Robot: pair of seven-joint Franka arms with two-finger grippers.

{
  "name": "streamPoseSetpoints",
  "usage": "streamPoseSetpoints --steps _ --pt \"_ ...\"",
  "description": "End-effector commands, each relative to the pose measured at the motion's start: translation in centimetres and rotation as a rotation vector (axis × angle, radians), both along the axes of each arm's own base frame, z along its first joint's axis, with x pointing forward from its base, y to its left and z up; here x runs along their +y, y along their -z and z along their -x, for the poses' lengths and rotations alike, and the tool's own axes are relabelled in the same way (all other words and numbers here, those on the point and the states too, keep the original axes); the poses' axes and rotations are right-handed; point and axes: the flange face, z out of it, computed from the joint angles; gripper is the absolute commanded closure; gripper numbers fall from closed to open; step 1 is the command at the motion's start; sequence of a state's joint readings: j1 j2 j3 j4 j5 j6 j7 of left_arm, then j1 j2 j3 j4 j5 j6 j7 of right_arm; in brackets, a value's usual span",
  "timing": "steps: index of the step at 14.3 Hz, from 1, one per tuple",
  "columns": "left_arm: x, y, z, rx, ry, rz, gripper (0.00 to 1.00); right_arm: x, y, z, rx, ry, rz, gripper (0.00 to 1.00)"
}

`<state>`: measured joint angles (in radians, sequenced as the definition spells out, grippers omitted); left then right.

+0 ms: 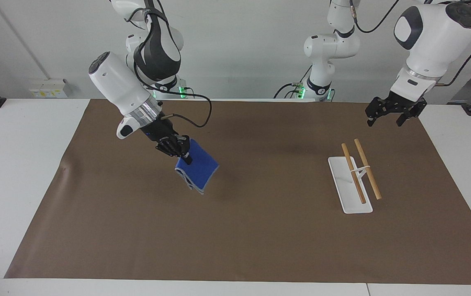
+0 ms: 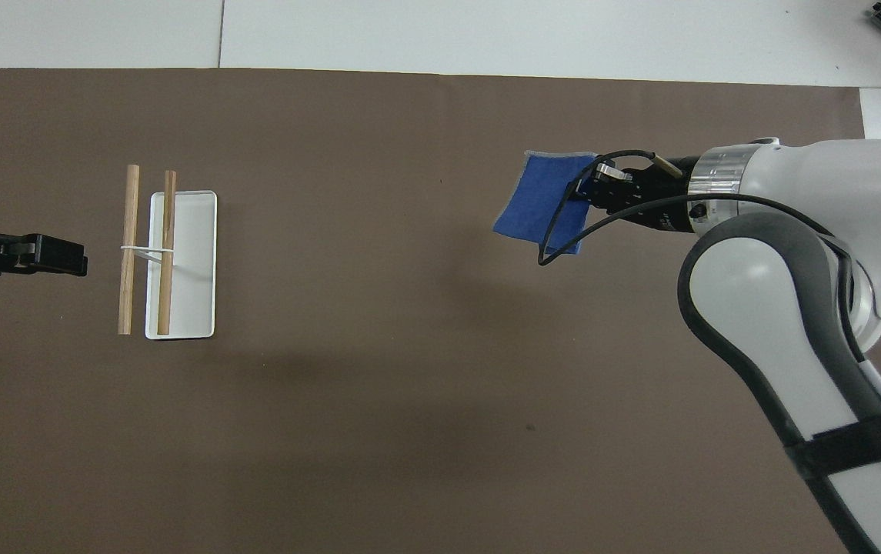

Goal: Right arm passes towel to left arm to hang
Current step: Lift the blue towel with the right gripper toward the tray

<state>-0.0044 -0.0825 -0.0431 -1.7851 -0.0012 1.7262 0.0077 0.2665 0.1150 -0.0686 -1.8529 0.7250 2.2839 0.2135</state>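
Note:
The bright-blue towel (image 1: 197, 169) hangs in the air from my right gripper (image 1: 182, 153), which is shut on its upper edge, over the brown mat at the right arm's end. In the overhead view the towel (image 2: 538, 201) hangs from the right gripper (image 2: 588, 188). My left gripper (image 1: 390, 113) waits in the air over the mat's edge at the left arm's end, beside the rack; it also shows in the overhead view (image 2: 63, 256). The rack is a white base (image 1: 342, 189) with two wooden rods (image 1: 367, 168).
The brown mat (image 1: 239, 230) covers most of the white table. The rack's white base (image 2: 194, 261) with its wooden rods (image 2: 130, 246) stands toward the left arm's end. A black cable (image 2: 563, 231) loops from the right wrist over the towel.

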Motion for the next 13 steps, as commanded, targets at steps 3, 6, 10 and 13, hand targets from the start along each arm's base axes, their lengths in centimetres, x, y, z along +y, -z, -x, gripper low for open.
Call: streamPoseSetpoints --steps 3,6,10,13 --pt "-0.5 -0.2 0.7 0.001 0.025 0.005 0.0 1.4 -0.3 -0.5 0.056 0.128 -0.226 1.0" --pt "-0.5 -0.3 0.8 0.001 0.025 0.005 0.0 4.3 -0.5 0.2 0.09 0.162 -0.34 1.0" --pt "-1.3 0.1 1.4 0.034 -0.021 0.021 0.0 7.9 -0.3 0.8 0.114 0.244 -0.458 1.0" --pt "-3.0 -0.3 1.0 0.031 -0.292 0.203 0.0 10.1 0.3 1.5 0.143 0.254 -0.502 1.0"
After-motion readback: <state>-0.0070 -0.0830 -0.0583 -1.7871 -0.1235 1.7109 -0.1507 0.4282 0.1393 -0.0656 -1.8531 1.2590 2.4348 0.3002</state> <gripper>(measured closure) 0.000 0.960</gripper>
